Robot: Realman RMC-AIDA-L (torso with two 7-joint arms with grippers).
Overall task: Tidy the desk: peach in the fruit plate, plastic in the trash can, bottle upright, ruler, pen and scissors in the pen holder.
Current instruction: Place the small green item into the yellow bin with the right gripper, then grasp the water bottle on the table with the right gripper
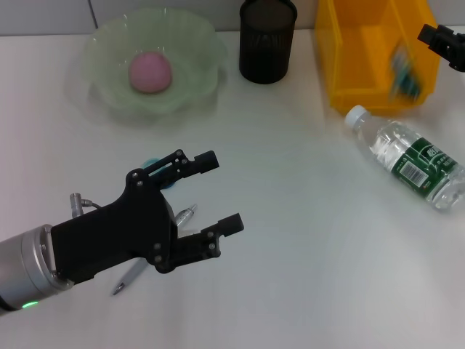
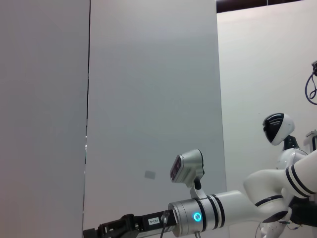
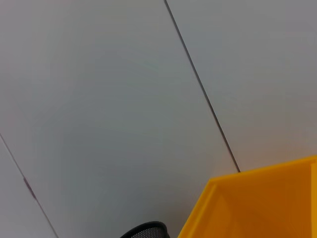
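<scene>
A pink peach [image 1: 150,71] lies in the pale green fruit plate [image 1: 190,45] at the back left. The black mesh pen holder [image 1: 267,40] stands at the back centre, its rim [image 3: 146,230] also showing in the right wrist view. The yellow trash can [image 1: 363,54] [image 3: 257,198] holds a blurred piece of plastic [image 1: 405,73]. The bottle [image 1: 408,156] lies on its side at the right. My left gripper [image 1: 221,193] hangs open above a silver pen [image 1: 186,215]. My right gripper [image 1: 442,42] is at the top right, over the trash can's edge. Ruler and scissors are out of view.
A small teal piece [image 1: 152,164] peeks out behind the left gripper's linkage; I cannot tell what it is. In the left wrist view a robot arm [image 2: 218,213] reaches across in front of a grey wall, with another robot's head [image 2: 277,129] behind it.
</scene>
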